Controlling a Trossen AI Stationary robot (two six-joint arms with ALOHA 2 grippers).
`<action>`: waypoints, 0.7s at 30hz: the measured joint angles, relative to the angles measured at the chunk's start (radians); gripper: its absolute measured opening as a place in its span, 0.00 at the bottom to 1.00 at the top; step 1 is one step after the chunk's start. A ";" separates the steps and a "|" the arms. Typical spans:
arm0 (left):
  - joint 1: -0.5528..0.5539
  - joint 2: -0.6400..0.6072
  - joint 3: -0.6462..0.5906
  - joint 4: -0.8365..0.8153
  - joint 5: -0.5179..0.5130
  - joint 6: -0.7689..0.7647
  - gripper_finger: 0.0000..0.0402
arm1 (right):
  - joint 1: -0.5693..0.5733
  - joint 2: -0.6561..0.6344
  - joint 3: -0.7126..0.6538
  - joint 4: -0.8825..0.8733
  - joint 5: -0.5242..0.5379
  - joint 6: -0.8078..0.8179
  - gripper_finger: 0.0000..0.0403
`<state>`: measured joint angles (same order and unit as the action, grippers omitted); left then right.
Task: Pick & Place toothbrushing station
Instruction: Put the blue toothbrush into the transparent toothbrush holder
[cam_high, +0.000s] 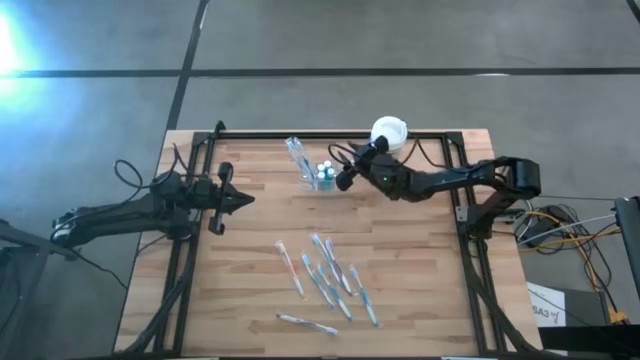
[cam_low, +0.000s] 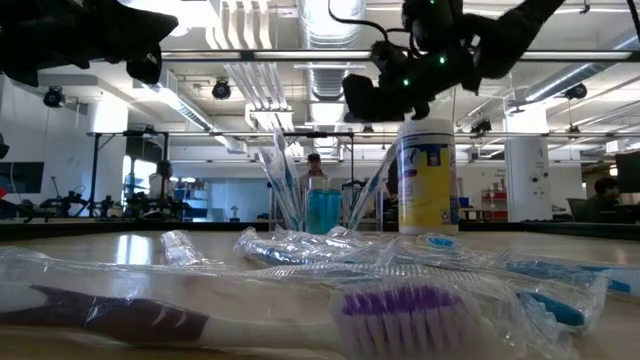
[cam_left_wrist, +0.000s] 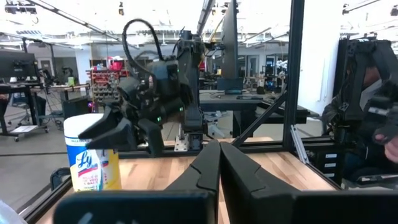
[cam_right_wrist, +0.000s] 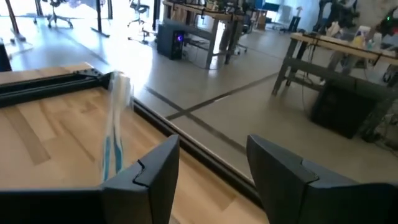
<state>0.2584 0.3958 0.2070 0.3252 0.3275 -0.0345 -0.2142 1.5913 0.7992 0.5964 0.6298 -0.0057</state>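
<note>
The toothbrushing station (cam_high: 318, 178), a small see-through holder with wrapped toothbrushes standing in it, rests on its base at the table's far middle; the low view shows it (cam_low: 318, 208) upright. My right gripper (cam_high: 344, 181) hovers just right of it and higher, open, with nothing between its fingers (cam_right_wrist: 211, 165). One wrapped toothbrush (cam_right_wrist: 115, 127) stands ahead of it in the right wrist view. My left gripper (cam_high: 244, 200) waits shut at the table's left, clear of everything (cam_left_wrist: 219, 158).
A white-lidded canister with a yellow label (cam_high: 389, 131) stands at the far edge behind my right arm. Several wrapped toothbrushes (cam_high: 325, 280) lie scattered on the near middle of the table. A black frame (cam_high: 300, 135) runs around the table's edges.
</note>
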 joint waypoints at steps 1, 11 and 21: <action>0.000 0.000 0.000 0.000 0.000 0.000 0.03 | 0.006 -0.015 0.019 -0.048 0.000 -0.002 0.46; 0.000 0.000 0.000 0.004 0.000 0.007 0.04 | 0.231 -0.198 0.363 -0.826 -0.034 -0.046 0.26; 0.000 0.000 0.000 0.004 0.000 0.006 0.04 | 0.484 -0.225 0.553 -1.557 -0.135 0.440 0.02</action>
<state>0.2584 0.3962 0.2070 0.3297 0.3271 -0.0290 0.2694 1.3661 1.3521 -0.9610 0.4947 0.4345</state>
